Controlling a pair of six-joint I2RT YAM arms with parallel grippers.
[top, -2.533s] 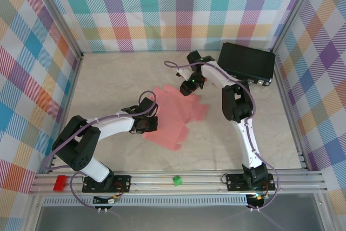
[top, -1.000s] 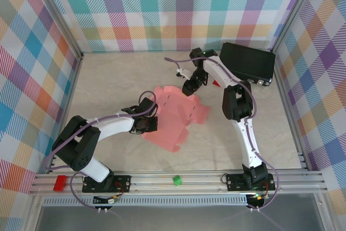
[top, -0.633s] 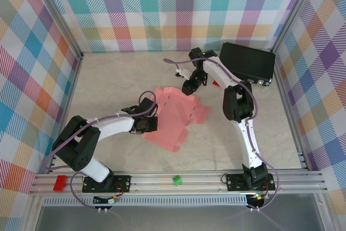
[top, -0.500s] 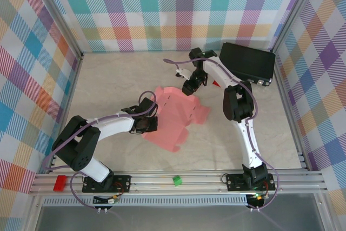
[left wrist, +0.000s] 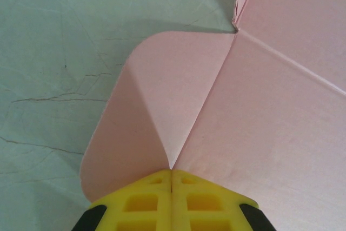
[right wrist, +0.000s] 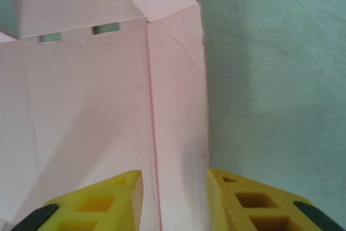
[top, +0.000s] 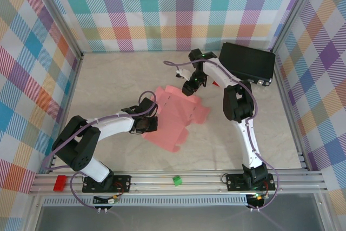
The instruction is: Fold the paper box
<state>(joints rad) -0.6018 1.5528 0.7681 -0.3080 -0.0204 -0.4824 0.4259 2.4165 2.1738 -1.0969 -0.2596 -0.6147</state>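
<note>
Paper box (top: 175, 117): flat salmon-pink cut-out sheet lying on the worktop (top: 108, 79), about mid-floor, between the two arms.

Left claw (top: 153, 124) is at the sheet's left edge. In the left wrist view the claw (left wrist: 172, 179) has its yellow fingers clenched together on a rounded flap of the sheet (left wrist: 243, 106), and a crease runs straight into the pinch.

Right claw (top: 190, 87) is at the far edge of the sheet. In the right wrist view the claw (right wrist: 175, 179) has its fingers spread apart, straddling a narrow panel of the card (right wrist: 97, 106), which is raised off the worktop there. Two small slots are cut near the fold above.

Edges: the far right corner of the worktop holds a black case (top: 247, 62), near the right arm's elbow. A small red piece (top: 216, 84) lies just beside the case.

Open room: broad bare worktop left of the sheet, and a bare band between the sheet and the near rail.

On the rail sit a red block (top: 59, 182) and a green block (top: 177, 180).
</note>
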